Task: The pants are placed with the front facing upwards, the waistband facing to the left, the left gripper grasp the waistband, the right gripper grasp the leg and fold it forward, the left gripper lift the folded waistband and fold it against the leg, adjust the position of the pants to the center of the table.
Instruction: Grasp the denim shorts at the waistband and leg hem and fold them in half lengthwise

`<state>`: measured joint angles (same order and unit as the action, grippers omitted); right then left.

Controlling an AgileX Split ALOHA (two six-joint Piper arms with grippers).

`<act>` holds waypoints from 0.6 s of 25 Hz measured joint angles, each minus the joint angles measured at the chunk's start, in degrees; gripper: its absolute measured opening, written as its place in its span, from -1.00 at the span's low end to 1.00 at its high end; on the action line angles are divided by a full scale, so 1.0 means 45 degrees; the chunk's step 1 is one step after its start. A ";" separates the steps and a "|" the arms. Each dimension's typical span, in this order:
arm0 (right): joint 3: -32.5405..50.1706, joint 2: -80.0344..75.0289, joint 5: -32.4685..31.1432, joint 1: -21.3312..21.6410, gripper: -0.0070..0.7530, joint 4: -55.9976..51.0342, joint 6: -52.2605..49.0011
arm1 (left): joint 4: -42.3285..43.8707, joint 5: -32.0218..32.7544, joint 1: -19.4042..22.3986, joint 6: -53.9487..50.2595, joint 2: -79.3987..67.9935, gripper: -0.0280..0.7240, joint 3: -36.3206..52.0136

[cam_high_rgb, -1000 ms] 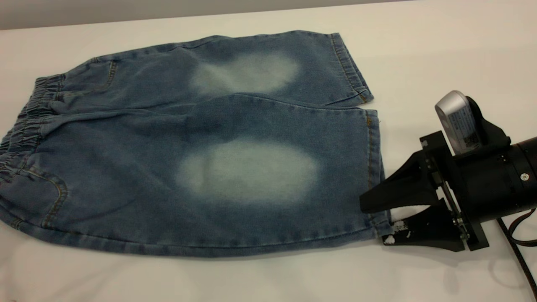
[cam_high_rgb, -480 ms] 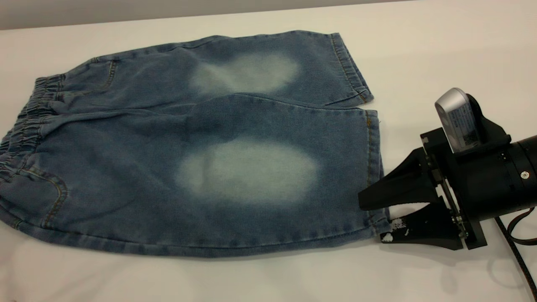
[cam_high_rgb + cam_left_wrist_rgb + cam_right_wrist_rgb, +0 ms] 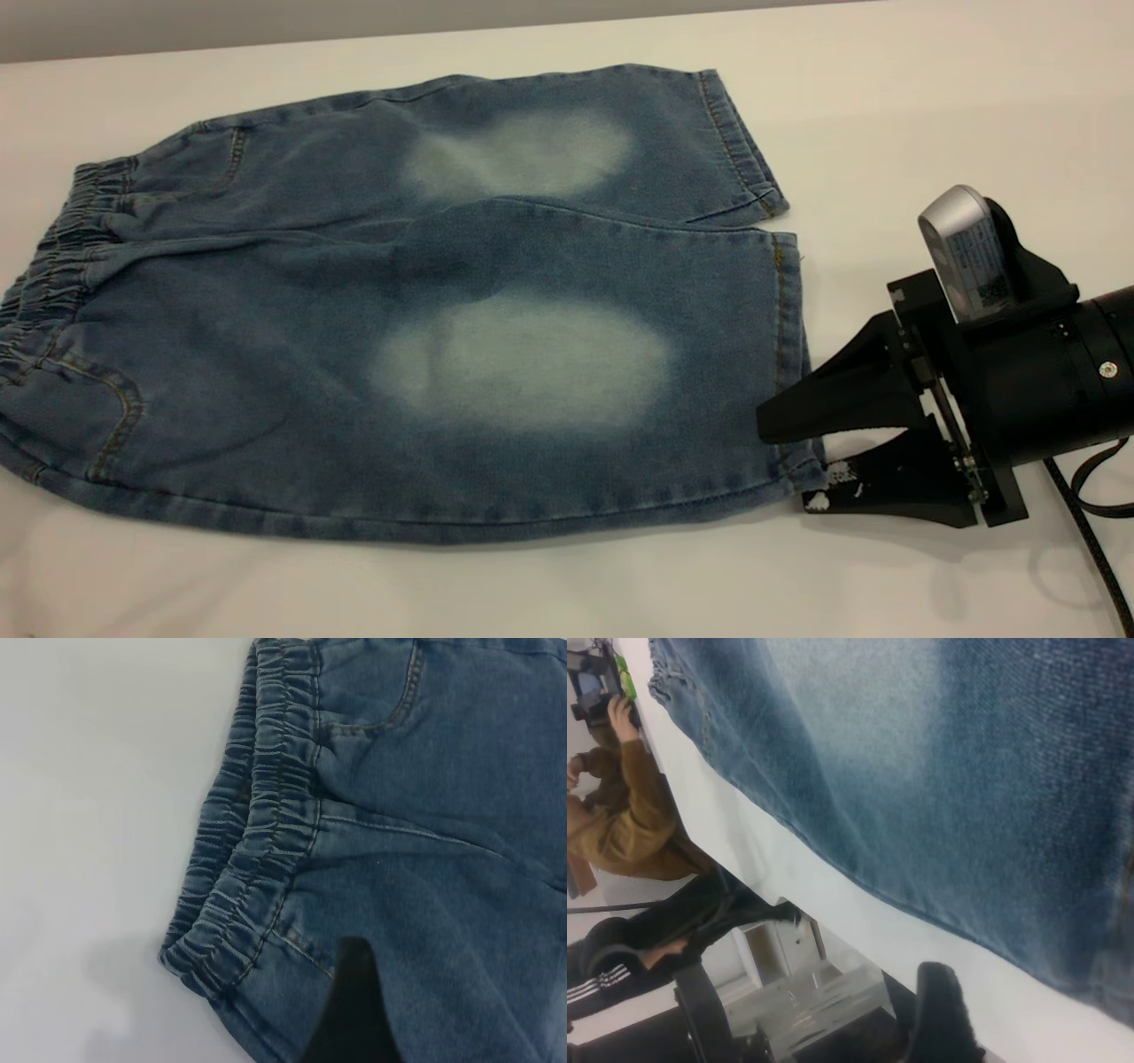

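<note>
The pants [image 3: 416, 301] lie flat on the white table [image 3: 930, 106], front up, both legs pointing right. The darker ruched waistband [image 3: 53, 257] is at the left, also seen close in the left wrist view as the waistband [image 3: 257, 850]. My right gripper [image 3: 793, 470] is low at the near leg's hem corner [image 3: 797, 456], open. One jaw lies over the hem and the other rests on the table beside it. In the right wrist view, bare table separates the near finger [image 3: 943, 1014] from the denim [image 3: 939, 771]. My left gripper [image 3: 354, 1019] hovers over the denim just inside the waistband and is out of the exterior view.
White tabletop stretches to the right and front of the pants. The table's near edge [image 3: 780, 895] runs close to my right gripper. Beyond it are a metal frame [image 3: 797, 992] and a person in a brown sleeve [image 3: 620, 815].
The right gripper's jaws have stayed equally far apart around the hem corner. The pants have not moved.
</note>
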<state>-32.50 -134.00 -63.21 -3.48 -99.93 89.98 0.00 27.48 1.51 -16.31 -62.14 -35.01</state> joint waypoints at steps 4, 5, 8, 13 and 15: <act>0.0000 0.0000 0.0000 -0.0013 0.09 0.0000 0.0000 | 0.0000 0.0000 0.0000 0.0000 0.0000 0.47 0.0000; 0.0000 0.0000 0.0000 -0.0093 0.09 -0.0026 0.0000 | 0.0000 0.0000 0.0000 0.0000 0.0000 0.47 0.0000; -0.0089 0.0000 0.0027 -0.0514 0.09 -0.0003 0.0000 | 0.0000 0.0000 0.0000 0.0000 0.0000 0.47 0.0000; -0.0360 0.0000 0.0056 -0.0892 0.09 0.0027 -0.0012 | 0.0000 0.0000 0.0000 0.0000 0.0000 0.47 0.0000; -0.0442 0.0000 0.0148 -0.0892 0.08 -0.0012 -0.0012 | 0.0000 0.0000 0.0000 0.0000 0.0000 0.47 0.0000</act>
<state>-34.49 -134.00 -62.54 -7.49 -99.98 89.93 0.00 27.48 1.51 -16.31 -62.14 -35.01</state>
